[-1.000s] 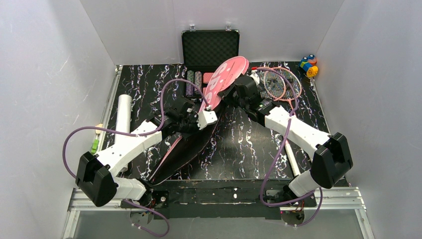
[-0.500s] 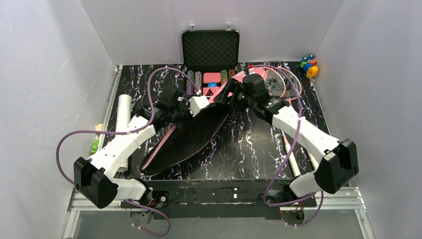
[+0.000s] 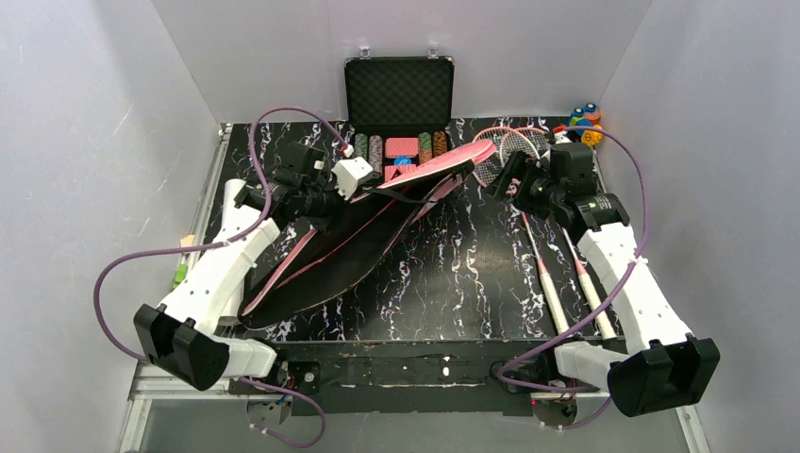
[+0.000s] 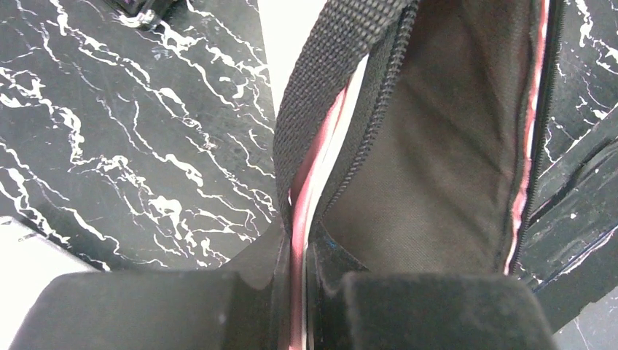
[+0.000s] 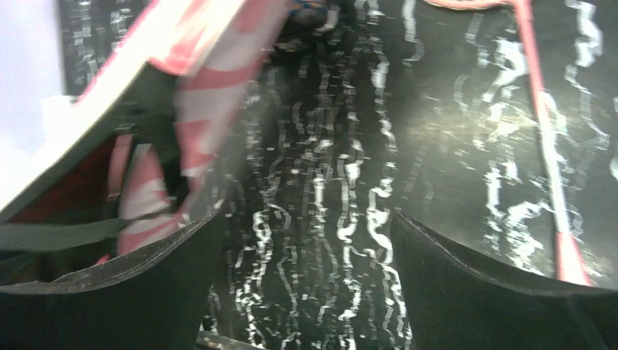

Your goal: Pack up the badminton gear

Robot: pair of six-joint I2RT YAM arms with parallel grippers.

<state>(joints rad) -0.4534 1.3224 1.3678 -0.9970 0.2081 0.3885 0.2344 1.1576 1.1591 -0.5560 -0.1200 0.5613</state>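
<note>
The left gripper [image 4: 295,275] has its fingers pressed tight on the thin pink edge of the cover [image 4: 437,146]. The black strap [image 4: 328,87] runs up and away right in front of those fingers. The cover hangs open over the table [image 3: 472,274], held up by that one pinch. The right gripper [image 5: 306,240] has its fingers spread wide with nothing between them. The open bag is off to the left of these fingers, and the rackets [image 3: 514,156] lie on the table just off to their right. I think the rackets need to go into the bag next, and a few things could go wrong. The pinch only holds a little bit of the edge, so it could slip and the flap would flop shut. The strap could hang over the opening and catch a racket. The two rackets lie very close together, so a grab for one could bump the other away.
</note>
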